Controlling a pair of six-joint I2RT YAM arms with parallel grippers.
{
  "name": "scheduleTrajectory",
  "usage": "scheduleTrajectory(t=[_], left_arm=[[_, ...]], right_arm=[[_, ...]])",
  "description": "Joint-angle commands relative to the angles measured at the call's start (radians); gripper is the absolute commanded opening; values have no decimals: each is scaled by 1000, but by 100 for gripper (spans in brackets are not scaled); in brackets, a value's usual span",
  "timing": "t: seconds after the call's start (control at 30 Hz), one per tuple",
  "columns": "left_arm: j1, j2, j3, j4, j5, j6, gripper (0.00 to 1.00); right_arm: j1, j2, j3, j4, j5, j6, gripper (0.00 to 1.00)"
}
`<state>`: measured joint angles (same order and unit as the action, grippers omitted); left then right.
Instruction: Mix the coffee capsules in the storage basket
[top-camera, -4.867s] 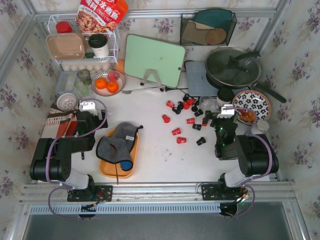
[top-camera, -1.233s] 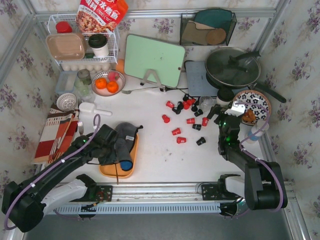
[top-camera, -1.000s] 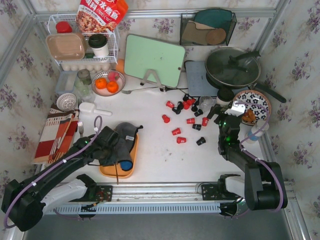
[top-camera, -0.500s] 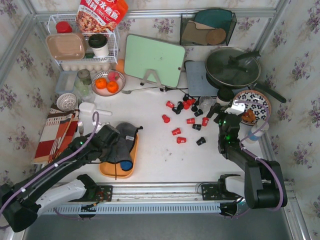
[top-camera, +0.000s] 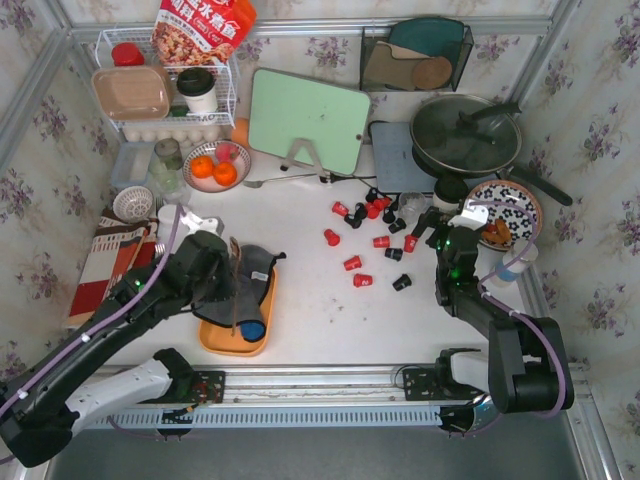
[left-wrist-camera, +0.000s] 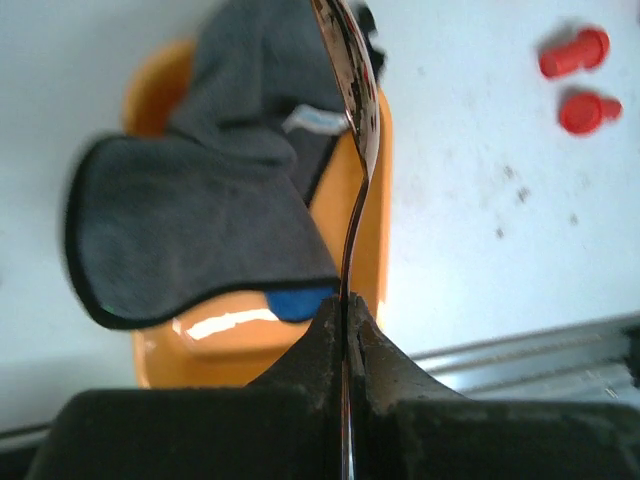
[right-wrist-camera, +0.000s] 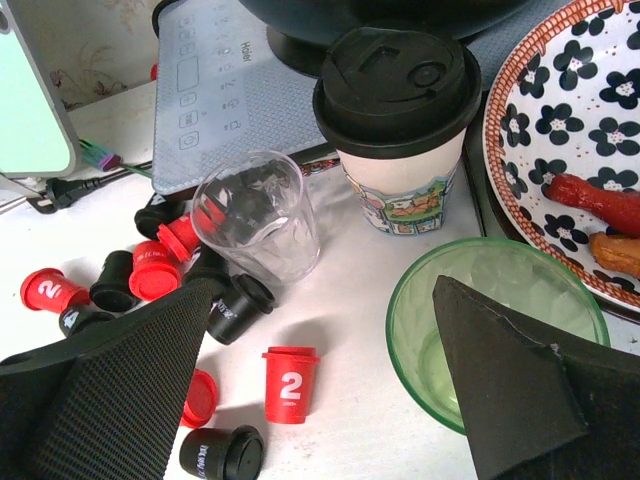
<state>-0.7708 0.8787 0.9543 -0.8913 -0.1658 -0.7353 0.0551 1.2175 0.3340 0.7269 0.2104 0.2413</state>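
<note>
The coffee capsules (top-camera: 372, 240), red and black, lie scattered on the white table right of centre, outside the orange storage basket (top-camera: 222, 342). A grey cloth (top-camera: 248, 272) and a blue item (left-wrist-camera: 300, 303) lie in the basket (left-wrist-camera: 378, 190). My left gripper (top-camera: 222, 280) is above the basket, shut on the thin handle of a metal spoon (left-wrist-camera: 352, 150), whose bowl points away over the cloth. My right gripper (right-wrist-camera: 322, 285) stands open at the right end of the scatter, above a red capsule marked 2 (right-wrist-camera: 290, 385), with black capsules (right-wrist-camera: 220, 455) beside it.
Around the right gripper stand a clear glass (right-wrist-camera: 255, 215), a lidded paper cup (right-wrist-camera: 400, 120), a green glass bowl (right-wrist-camera: 490, 340) and a flowered plate (top-camera: 503, 210). Farther back are a pan (top-camera: 465, 135), a green cutting board (top-camera: 308, 120), a bowl of oranges (top-camera: 215, 165) and a wire rack (top-camera: 165, 90).
My left gripper has shut on the spoon handle and lifted the spoon from the basket. The right arm has barely moved.
</note>
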Motion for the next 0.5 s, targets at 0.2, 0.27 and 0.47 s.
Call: scheduleTrajectory(t=[0.2,0.27,0.47], left_arm=[[136,110,76,172,-467,379,0],[227,164,88,185,-437,397,0],[455,275,106,306,-348,462,0]], right_arm=[[-1,-6,8,10,8,6,100],[-1,0,7,17,4,6,100],[0,25,26,8,-14,6,100]])
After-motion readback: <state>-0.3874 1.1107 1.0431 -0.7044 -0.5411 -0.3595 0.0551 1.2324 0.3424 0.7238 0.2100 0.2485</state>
